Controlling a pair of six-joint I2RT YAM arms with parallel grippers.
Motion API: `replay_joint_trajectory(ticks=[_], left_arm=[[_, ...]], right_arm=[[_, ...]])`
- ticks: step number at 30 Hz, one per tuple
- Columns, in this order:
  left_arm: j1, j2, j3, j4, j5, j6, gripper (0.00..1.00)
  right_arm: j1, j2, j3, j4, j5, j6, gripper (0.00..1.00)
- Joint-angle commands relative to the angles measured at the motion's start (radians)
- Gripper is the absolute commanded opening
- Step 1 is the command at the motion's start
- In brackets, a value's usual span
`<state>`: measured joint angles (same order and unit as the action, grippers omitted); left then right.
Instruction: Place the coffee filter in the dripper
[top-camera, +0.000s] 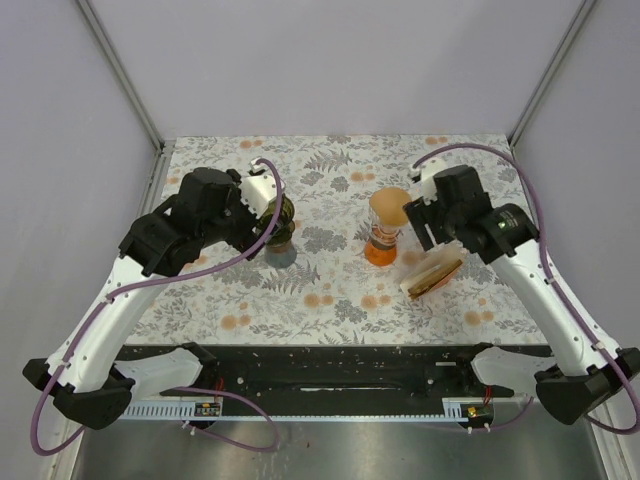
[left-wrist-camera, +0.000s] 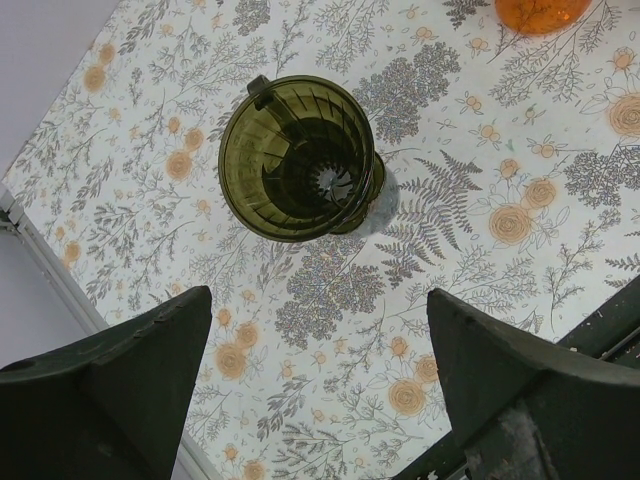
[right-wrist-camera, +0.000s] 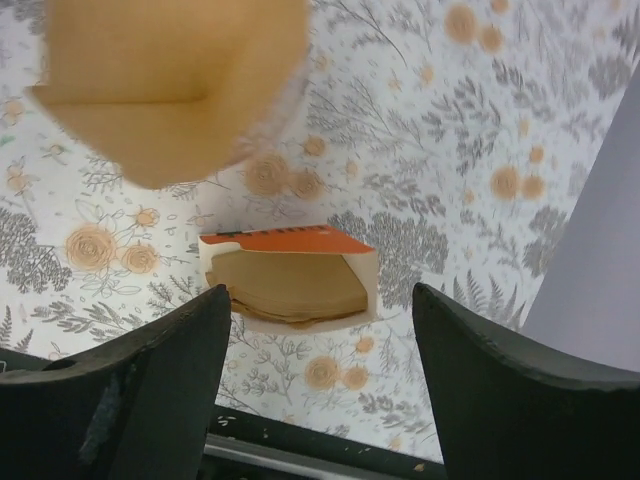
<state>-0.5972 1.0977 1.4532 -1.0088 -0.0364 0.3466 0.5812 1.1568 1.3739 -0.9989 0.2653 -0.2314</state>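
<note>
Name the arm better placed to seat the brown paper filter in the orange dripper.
Right, probably: right end effector, open, beside the brown paper filter; left end effector over the olive-green dripper.

This is a robotics lab test cell, not a kitchen, though the props are coffee gear. The tabletop (top-camera: 300, 300) wears a floral printed cover and is boxed in on three sides by plain pale wall panels (top-camera: 340, 60) held in bare aluminium frame posts (top-camera: 118, 70). A white left arm (top-camera: 110, 310) and a white right arm (top-camera: 560, 300) are bolted to a black rail (top-camera: 330, 372) along the near edge, with bare sheet metal (top-camera: 350, 450) in front of it. Purple cables (top-camera: 180, 285) loop openly along both arms. The only household items are an olive-green dripper (top-camera: 280, 225), an orange dripper (top-camera: 382, 248) and an open box of paper filters (top-camera: 432, 273), set apart on the print.
</note>
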Motion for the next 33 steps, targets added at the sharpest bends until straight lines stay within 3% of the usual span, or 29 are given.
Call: replay_joint_trajectory(ticks=[1,6,11,20,24,33], left_arm=[[0.004,-0.019,0.038,0.013,0.010,-0.014,0.93],[0.004,-0.016,0.044,0.010,0.020,-0.014,0.93],[0.004,-0.022,0.042,0.010,0.026,-0.014,0.93],[0.004,-0.032,0.041,0.006,0.032,-0.011,0.93],[0.004,-0.030,0.044,0.006,0.032,-0.011,0.93],[0.004,-0.033,0.039,0.001,0.032,-0.011,0.93]], right_arm=[[-0.203,-0.020,-0.015,-0.003,-0.107,0.184,0.84],[-0.400,0.042,-0.096,0.000,-0.240,0.225,0.89],[-0.408,0.121,-0.139,0.028,-0.134,0.294,0.89],[-0.409,0.178,-0.225,0.101,-0.104,0.294,0.82],[-0.419,0.182,-0.269,0.140,-0.109,0.267,0.69],[-0.432,0.228,-0.266,0.152,-0.152,0.239,0.27]])
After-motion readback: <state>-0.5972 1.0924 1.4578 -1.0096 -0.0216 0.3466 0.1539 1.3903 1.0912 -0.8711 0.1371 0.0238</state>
